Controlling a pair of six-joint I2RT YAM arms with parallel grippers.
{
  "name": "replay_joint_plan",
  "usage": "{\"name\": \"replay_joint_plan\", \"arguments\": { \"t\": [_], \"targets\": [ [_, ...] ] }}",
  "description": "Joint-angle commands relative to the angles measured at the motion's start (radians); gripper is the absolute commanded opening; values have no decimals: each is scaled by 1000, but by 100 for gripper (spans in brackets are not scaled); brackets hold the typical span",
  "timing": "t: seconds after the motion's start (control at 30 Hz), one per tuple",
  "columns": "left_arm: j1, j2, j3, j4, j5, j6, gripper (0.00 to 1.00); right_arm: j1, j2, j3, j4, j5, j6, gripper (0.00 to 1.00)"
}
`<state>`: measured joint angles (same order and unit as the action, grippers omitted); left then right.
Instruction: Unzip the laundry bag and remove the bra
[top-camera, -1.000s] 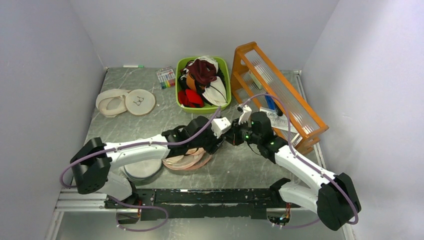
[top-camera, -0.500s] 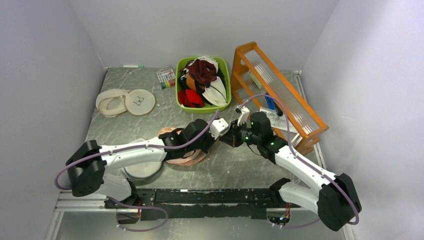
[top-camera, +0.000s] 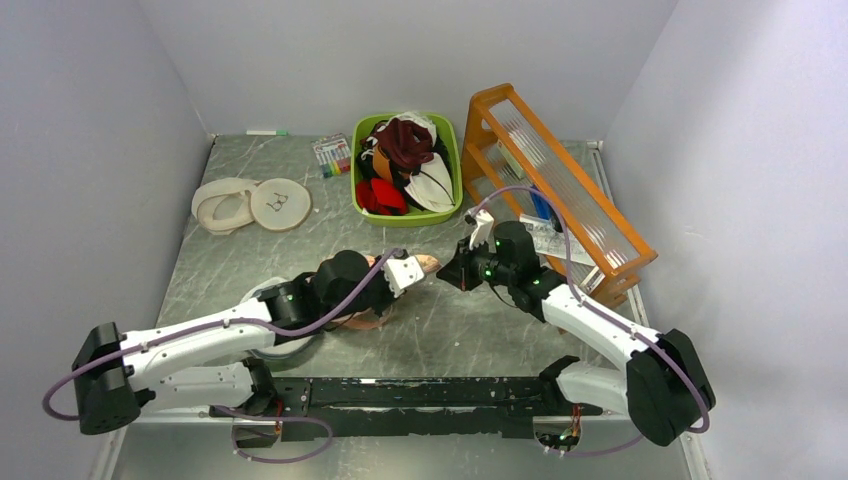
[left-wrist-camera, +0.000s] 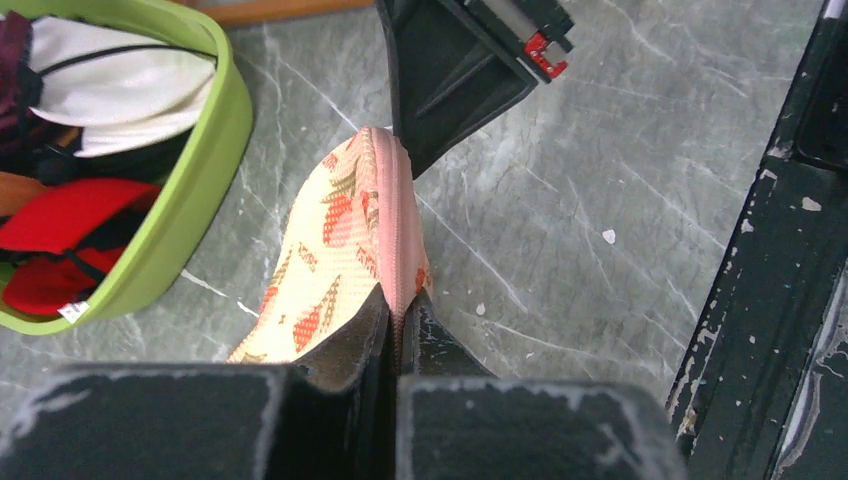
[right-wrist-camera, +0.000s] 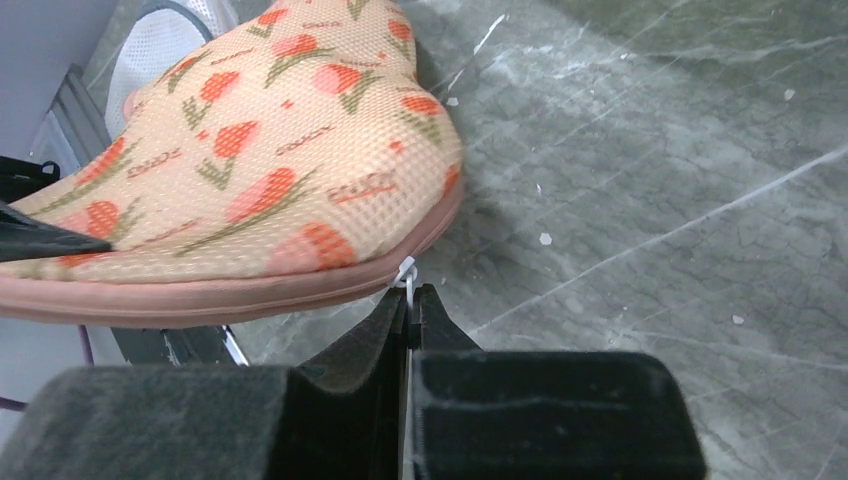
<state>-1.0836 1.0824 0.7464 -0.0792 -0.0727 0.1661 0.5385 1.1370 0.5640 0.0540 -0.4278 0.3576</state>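
**Both grippers on the zip, nothing opened yet**

Two arms hold the bean-shaped, cream-peach padded laundry bag with red flower print (right-wrist-camera: 250, 150) between them, seemingly lifted just off the grey marbled table (right-wrist-camera: 650, 150). The left gripper (left-wrist-camera: 395, 325) is pressed together on the pink zip edge (left-wrist-camera: 392, 215). The right gripper (right-wrist-camera: 410, 300) pinches the small white zip pull (right-wrist-camera: 403, 272). The visible seam looks closed, so unzipping seems barely begun. No white bra shows.
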Motion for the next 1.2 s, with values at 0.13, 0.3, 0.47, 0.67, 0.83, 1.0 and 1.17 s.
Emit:
{"name": "replay_joint_plan", "arguments": {
  "t": [0.13,0.3,0.47,0.67,0.83,1.0,1.17],
  "targets": [
    [-7,-118,-34,135,80,83,7,0,51,-13,139,9,1,0],
    [-7,-171,-81,209,108,86,7,18,123,-31,258,11,26,0],
    [-8,-197,-98,241,159,90,7,73,177,-49,369,99,49,0],
    [-8,-224,-117,278,211,87,7,126,236,-55,475,179,82,0],
    [-8,-207,-116,263,88,46,7,130,202,-49,405,285,91,0],
    [-8,-40,-16,118,-69,-42,7,127,63,-31,155,481,110,16],
    [-13,143,66,36,-80,-174,7,114,-53,12,-134,602,171,39]
  ]
}}
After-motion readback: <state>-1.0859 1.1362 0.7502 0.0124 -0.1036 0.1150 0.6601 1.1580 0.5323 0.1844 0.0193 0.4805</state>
